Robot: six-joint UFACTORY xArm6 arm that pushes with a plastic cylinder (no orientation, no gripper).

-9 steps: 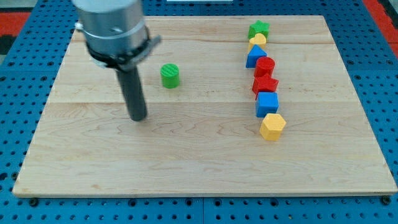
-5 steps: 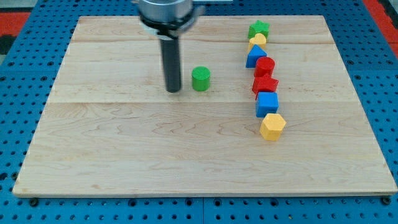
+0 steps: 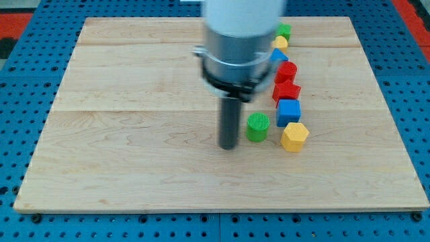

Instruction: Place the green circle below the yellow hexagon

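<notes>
The green circle [image 3: 257,127] is a short green cylinder on the wooden board, just left of the yellow hexagon [image 3: 294,136] with a small gap between them. My tip [image 3: 228,146] rests on the board close to the green circle's left side, slightly lower in the view. The yellow hexagon is the lowest block of a column on the view's right.
Above the hexagon the column runs up: a blue cube [image 3: 289,111], a red block [image 3: 286,91], a red cylinder [image 3: 287,71], a blue block [image 3: 277,55], a yellow block [image 3: 279,42] and a green block [image 3: 284,31]. The arm's grey body [image 3: 238,40] hides part of it.
The green circle has been pushed right and down, from the board's upper middle to beside the yellow hexagon. My tip followed it the same way, staying on its left.
</notes>
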